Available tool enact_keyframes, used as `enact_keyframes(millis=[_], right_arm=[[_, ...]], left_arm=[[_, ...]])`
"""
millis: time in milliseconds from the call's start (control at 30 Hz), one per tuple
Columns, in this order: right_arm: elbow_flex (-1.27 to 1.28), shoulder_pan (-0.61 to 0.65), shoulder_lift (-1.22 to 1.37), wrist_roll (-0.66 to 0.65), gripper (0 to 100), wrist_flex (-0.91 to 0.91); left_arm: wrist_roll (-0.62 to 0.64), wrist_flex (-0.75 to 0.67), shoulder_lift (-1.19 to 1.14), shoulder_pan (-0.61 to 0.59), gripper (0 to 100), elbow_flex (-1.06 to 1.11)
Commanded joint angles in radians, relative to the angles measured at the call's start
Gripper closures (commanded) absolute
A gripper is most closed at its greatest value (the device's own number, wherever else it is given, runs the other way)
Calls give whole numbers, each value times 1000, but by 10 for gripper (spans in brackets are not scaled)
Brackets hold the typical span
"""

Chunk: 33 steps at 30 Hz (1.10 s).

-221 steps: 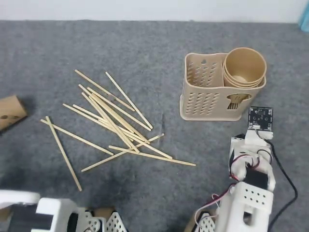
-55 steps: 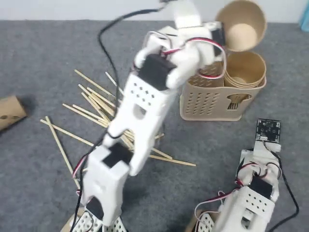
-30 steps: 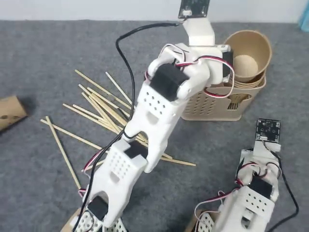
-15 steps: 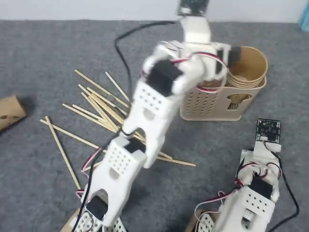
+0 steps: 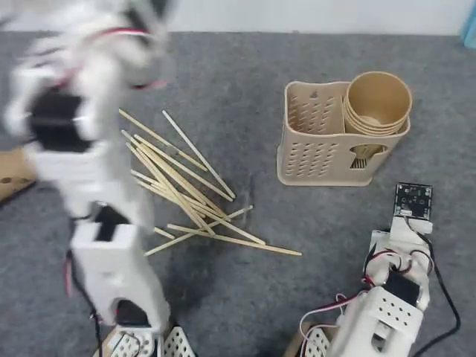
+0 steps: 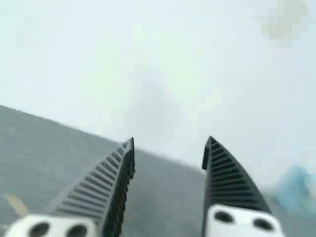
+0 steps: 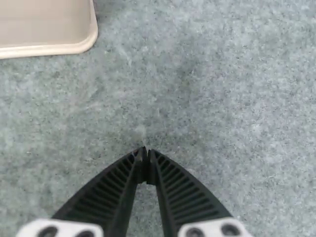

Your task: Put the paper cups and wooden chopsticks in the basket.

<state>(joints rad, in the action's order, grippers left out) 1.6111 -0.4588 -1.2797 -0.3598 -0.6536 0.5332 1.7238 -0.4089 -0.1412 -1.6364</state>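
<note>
Left arm (image 5: 82,141) is swinging clear of the perforated beige basket (image 5: 316,156), left gripper (image 6: 170,140) gaping empty; right gripper (image 7: 146,150) is resting closed over grey carpet (image 7: 227,74), wooden chopsticks (image 5: 186,186) lying crisscrossed

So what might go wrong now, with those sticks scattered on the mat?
The chopsticks lie crossed in a heap, so the open left gripper may lift several at once or push others away. A long stick brought in slanted could catch the rim of the basket. The stacked paper cups stick up above that rim and might get knocked.
</note>
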Motion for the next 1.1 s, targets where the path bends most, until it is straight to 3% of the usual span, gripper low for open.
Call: enact_keyframes(millis=[0,200,533,833,1067], right_arm=[[-8,7,-22,-15,989,25],[-8,7,-22,-15,989,22],[-8,5,-22,-15,989,18],[-8,5,-22,-15,989,16],[-8,4,-22,-15,989,16]], left_arm=[[-15,34,78,-224,783,-30],[-75,35,84,-502,783,35],[-78,-14,78,-835,783,493],[-78,-379,78,-974,783,1049],[-78,-506,78,-1007,786,1270]])
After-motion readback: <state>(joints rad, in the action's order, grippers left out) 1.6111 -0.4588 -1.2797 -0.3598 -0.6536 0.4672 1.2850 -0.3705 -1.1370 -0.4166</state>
